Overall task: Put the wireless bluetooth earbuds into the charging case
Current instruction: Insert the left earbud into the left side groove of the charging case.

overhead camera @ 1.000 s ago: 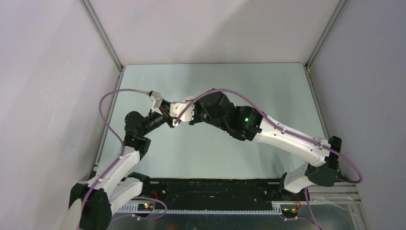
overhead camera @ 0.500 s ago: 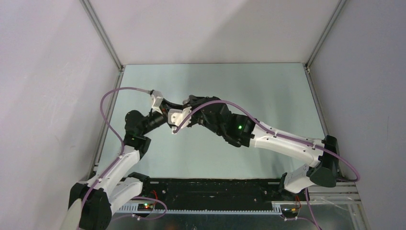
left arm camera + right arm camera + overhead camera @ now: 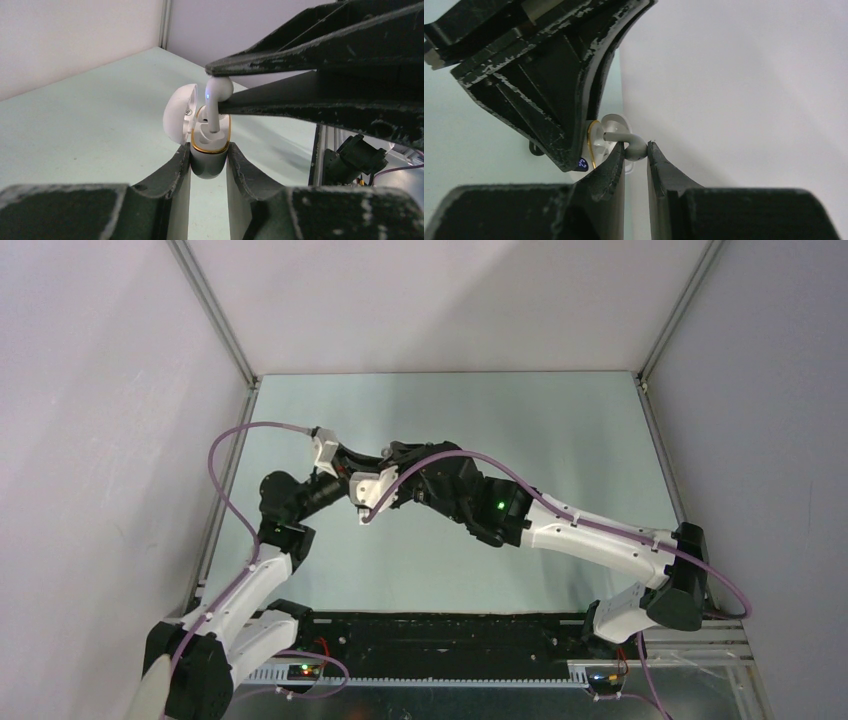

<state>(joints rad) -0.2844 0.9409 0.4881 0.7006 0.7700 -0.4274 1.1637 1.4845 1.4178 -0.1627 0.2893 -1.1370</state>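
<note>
From above, the right gripper (image 3: 392, 458) has swung across to meet the left gripper (image 3: 352, 468) and now barely moves, so insertion looks close. Left wrist: the left fingers clamp the open charging case (image 3: 210, 152). An earbud (image 3: 218, 95), pinched in the right fingers, points stem-down at its mouth. Right wrist: same pinch, no legible lettering.
</note>
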